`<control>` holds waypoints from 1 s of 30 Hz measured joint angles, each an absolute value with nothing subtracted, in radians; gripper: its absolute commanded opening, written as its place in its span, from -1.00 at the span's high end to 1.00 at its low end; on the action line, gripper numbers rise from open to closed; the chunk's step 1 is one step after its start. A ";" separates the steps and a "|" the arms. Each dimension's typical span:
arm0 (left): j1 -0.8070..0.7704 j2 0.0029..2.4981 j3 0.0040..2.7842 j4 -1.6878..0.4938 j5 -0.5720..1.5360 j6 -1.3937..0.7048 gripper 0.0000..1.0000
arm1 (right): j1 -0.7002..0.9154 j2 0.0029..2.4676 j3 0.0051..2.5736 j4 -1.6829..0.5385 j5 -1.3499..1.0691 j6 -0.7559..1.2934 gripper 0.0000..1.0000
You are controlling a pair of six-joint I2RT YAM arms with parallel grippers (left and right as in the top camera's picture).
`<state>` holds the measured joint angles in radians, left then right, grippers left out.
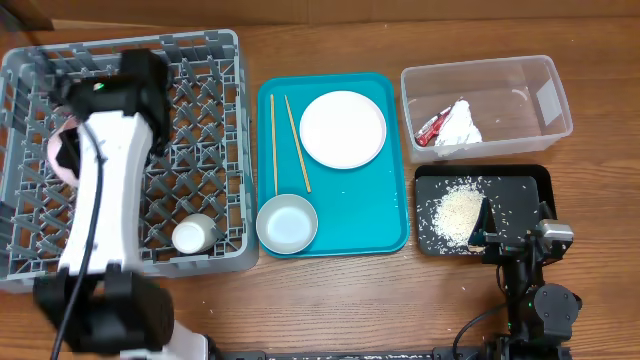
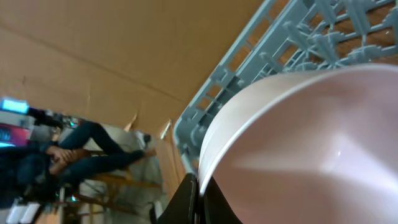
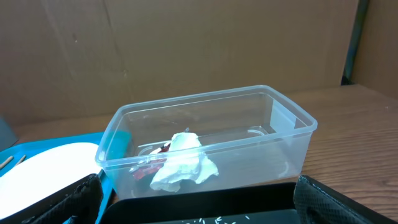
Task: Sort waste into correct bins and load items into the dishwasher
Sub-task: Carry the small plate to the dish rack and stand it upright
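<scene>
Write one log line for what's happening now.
left gripper shut on bowl over dish rack | right gripper open over black tray

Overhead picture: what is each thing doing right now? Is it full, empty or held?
dish rack, one cup inside
pink bowl, gripped at its rim by the left fingers, by the rack's left wall
white bowl, empty, on the teal tray
plate, empty, on the teal tray
chopsticks, lying apart on the teal tray
clear tub, holds wrapper and tissue
black tray, holds rice
right fingers, open, empty
</scene>
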<state>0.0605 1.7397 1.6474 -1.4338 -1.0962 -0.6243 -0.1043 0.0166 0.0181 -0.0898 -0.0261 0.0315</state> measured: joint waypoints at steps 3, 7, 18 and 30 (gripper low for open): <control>0.054 1.826 1.640 -1.353 -1.131 -0.593 0.92 | -0.104 0.017 0.018 -0.090 -0.026 0.031 -1.00; 0.012 1.903 1.641 -1.311 -1.162 -0.549 0.92 | -0.104 0.017 0.018 -0.090 -0.026 0.031 -1.00; -0.136 2.054 1.645 -1.337 -1.312 -0.494 0.92 | -0.104 0.017 0.018 -0.090 -0.026 0.030 -1.00; -0.138 2.031 1.644 -1.394 -1.344 -0.505 0.92 | -0.104 0.017 0.018 -0.090 -0.026 0.030 -1.00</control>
